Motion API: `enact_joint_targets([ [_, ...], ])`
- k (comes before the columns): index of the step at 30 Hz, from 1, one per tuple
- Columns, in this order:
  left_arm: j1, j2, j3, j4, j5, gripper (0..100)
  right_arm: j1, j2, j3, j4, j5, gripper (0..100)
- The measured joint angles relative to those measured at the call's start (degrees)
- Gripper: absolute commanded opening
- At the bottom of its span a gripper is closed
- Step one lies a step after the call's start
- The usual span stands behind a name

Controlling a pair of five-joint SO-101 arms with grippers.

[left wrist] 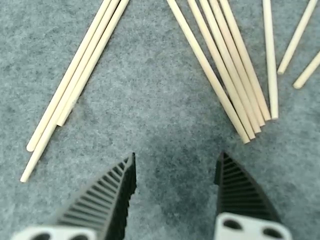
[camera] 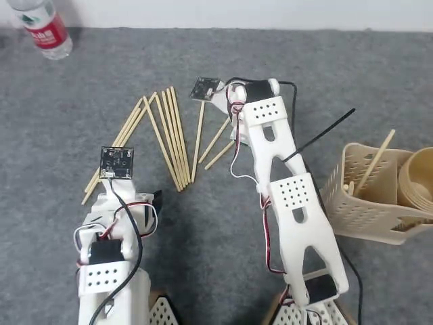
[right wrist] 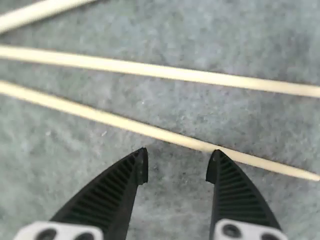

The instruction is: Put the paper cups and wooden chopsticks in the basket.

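Nearest to us, the left gripper [left wrist: 177, 155] hangs low over the grey carpet [camera: 223, 230], its jaws spread wide with nothing between them. Just beyond its tips the wooden chopsticks [camera: 169, 135] lie flat on the carpet in a loose fan. We see a bundle of three [left wrist: 75, 85] angling away on one side and a tighter bundle [left wrist: 227, 75] angling away on the other. The two are well apart at their near ends and close together at their far ends.

Farther out, the right arm [camera: 284, 169] stretches over the carpet to the far side of the fan. The right gripper [right wrist: 180, 150] sits low there, jaws parted to a middling gap and holding nothing. A nearer chopstick [right wrist: 125, 122] lies crosswise right at its fingertips; we cannot tell whether it touches one of them. A second chopstick [right wrist: 150, 70] lies just beyond the first.

To the right, well apart from the fan, stands the basket [camera: 352, 210]. We see paper cups [camera: 418, 177] inside it, and a leaning chopstick [camera: 376, 161] with its end sticking up above the rim. Farthest away, at the carpet's far left corner, sits a plastic bottle [camera: 44, 28] with a red label.
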Motion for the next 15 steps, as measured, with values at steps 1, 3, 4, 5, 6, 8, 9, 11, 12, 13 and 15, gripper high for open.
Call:
enact_joint_targets([
  [1, 0.00, 0.00, 0.00, 0.00, 0.00, 24, 0.00, 0.00, 0.00, 0.00, 1.23, 20.5],
  [3, 0.00, 0.00, 0.00, 0.00, 0.00, 24, 0.00, 0.09, 0.00, 0.00, 2.90, 20.5],
  [4, 0.00, 0.00, 0.00, 0.00, 0.00, 24, 0.00, 0.35, 0.00, 0.00, 3.52, 20.5],
  [5, 0.00, 0.00, 0.00, 0.00, 0.00, 24, 0.00, 0.35, -0.09, 0.00, 4.13, 20.5],
  [6, 0.00, 0.00, 0.00, 0.00, 0.00, 24, 0.00, 0.35, -0.09, 0.18, 4.57, 20.5],
  [8, 0.00, 0.00, 0.00, 0.00, 0.00, 24, 0.00, 0.35, -0.09, 0.18, 5.19, 20.5],
  [9, 0.00, 0.00, 0.00, 0.00, 0.00, 24, 0.00, 0.18, -0.09, 0.18, 5.36, 20.5],
  [11, 0.00, 0.00, 0.00, 0.00, 0.00, 24, -0.35, -0.18, 0.00, 0.18, 5.98, 20.5],
  [12, 0.00, 0.00, 0.00, 0.00, 0.00, 24, -0.79, -0.53, 0.00, 0.18, 6.59, 20.5],
  [13, 0.00, 0.00, 0.00, 0.00, 0.00, 24, -1.49, -0.70, 0.00, 0.18, 7.38, 20.5],
  [15, 0.00, 0.00, 0.00, 0.00, 0.00, 24, -2.81, -0.88, 0.00, 0.18, 8.53, 20.5],
])
